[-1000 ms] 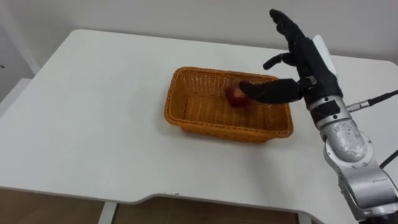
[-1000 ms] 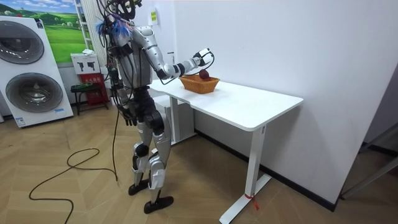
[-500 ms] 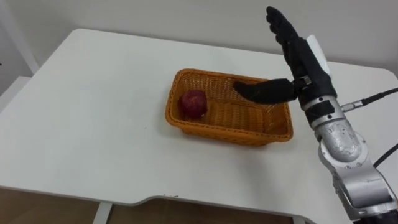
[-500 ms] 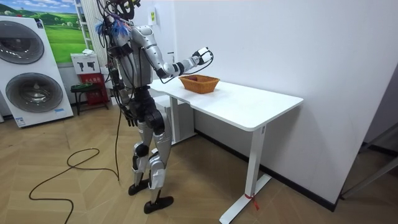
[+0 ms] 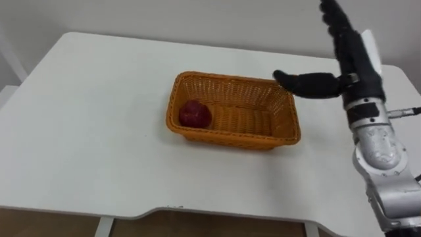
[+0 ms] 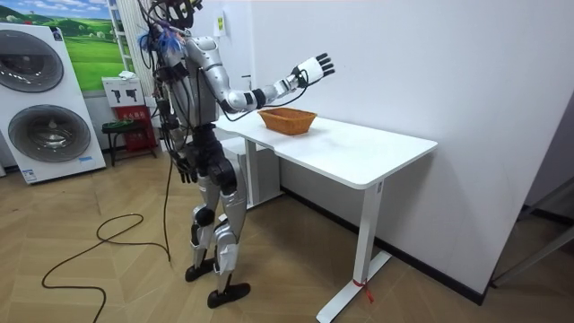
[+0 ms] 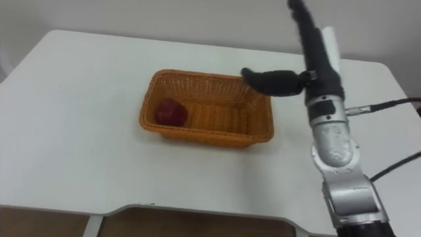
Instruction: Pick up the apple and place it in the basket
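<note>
A dark red apple (image 5: 195,114) (image 7: 170,112) lies inside the orange wicker basket (image 5: 276,131) (image 7: 253,135), at its left end. The basket stands on the white table (image 5: 92,125), also seen in the room view as the basket (image 6: 287,119). My right hand (image 5: 347,51) (image 7: 314,49) is raised high above the basket's right end, open, with straight fingers pointing up and the thumb stretched out to the left. It holds nothing. In the room view the right hand (image 6: 314,67) is lifted well above the basket.
The white table's front edge (image 5: 164,212) runs along the bottom of the eye views. I stand at the table's long front side, facing the wall. A washing machine (image 6: 45,99) is at the room view's left.
The apple left my right hand and rolled to the basket's left end. My right hand opened fully, then rose up and away from the basket.
</note>
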You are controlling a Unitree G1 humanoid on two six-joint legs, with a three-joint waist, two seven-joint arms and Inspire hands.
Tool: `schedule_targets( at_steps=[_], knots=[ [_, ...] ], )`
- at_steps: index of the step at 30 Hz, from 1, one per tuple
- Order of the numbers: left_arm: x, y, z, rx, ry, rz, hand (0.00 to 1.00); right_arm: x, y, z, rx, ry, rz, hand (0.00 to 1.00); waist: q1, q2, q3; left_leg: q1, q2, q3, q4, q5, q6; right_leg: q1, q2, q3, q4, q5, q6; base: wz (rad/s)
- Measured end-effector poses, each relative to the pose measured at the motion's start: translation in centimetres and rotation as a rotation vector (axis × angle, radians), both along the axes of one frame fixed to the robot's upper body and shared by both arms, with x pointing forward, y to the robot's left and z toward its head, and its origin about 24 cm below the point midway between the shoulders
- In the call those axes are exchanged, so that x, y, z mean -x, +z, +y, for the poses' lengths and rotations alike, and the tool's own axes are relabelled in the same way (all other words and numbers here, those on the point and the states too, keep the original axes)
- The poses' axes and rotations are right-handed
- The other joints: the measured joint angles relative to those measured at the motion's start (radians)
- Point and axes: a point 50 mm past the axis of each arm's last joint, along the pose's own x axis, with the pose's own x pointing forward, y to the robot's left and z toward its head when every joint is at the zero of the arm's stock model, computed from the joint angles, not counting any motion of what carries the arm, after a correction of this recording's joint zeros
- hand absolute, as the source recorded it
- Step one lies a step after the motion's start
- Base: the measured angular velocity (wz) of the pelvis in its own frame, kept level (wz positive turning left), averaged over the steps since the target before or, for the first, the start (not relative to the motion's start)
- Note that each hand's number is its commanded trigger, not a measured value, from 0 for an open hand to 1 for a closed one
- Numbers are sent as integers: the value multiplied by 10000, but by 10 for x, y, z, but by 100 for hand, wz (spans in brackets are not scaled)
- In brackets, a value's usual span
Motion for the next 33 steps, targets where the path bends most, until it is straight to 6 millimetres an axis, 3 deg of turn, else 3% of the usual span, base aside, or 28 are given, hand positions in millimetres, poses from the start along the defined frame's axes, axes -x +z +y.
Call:
schedule_targets(
  at_steps=[3, 5, 8, 14, 16, 20, 24, 28, 33],
  knots=[
    [7, 1, 0, -49, 203, 33, 0, 12, 12, -33, -961, -2066, -1192, 0, -309, 39, -18, 5, -4, 77, -2, 0, 0, -80, 3, 100, -17, 0, 0, -7],
    [10, 4, 5, -342, 522, -202, 0, 31, 11, -60, -1570, -3904, -1749, 0, -367, 31, -25, -3, 20, 220, -13, 0, 0, -109, 33, 218, -23, 0, 0, -19],
    [13, 5, 8, -526, 736, -223, 0, 45, 6, -80, -2242, -5402, -2032, 0, -743, 38, -34, -16, 19, 229, -31, 0, 0, -117, 30, 198, -16, -1, 1, -1],
    [18, 7, 12, -767, 1181, -36, 0, 93, -41, -125, -4223, -9023, -1037, 0, -1120, -87, -108, -18, 24, 327, -70, 0, 1, -195, 32, 300, 44, -1, 1, -4],
    [16, 9, 14, -864, 1189, -160, 0, 117, -72, -136, -4879, -10191, 112, 0, -1225, -105, -93, -37, 29, 319, -34, 0, 1, -218, 23, 275, 114, -1, 1, 2],
    [12, 9, 13, -835, 1271, -198, 0, 147, -121, -139, -6018, -11610, 2274, 0, -1309, -56, -55, 24, 41, 418, -108, -6, 5, -269, 29, 408, 245, -1, 0, -9],
    [12, 7, 9, -742, 1366, -202, 0, 187, -172, -132, -6510, -13019, 4998, 0, -1295, 172, -38, 19, 95, 609, -109, -12, 13, -386, 55, 657, 285, 0, -4, -13],
    [15, 7, 8, -739, 1449, -139, 0, 236, -221, -98, -6965, -13499, 8467, 0, -1306, 180, -42, 11, 77, 601, -118, 0, -7, -397, 81, 651, 287, -36, -45, 0],
    [16, 5, 3, -452, 1483, -84, 0, 263, -249, -64, -7584, -12151, 11245, 0, -1224, 197, -28, 51, 55, 578, -125, -1, -6, -393, 72, 641, 250, -50, -31, -1]
  ],
)
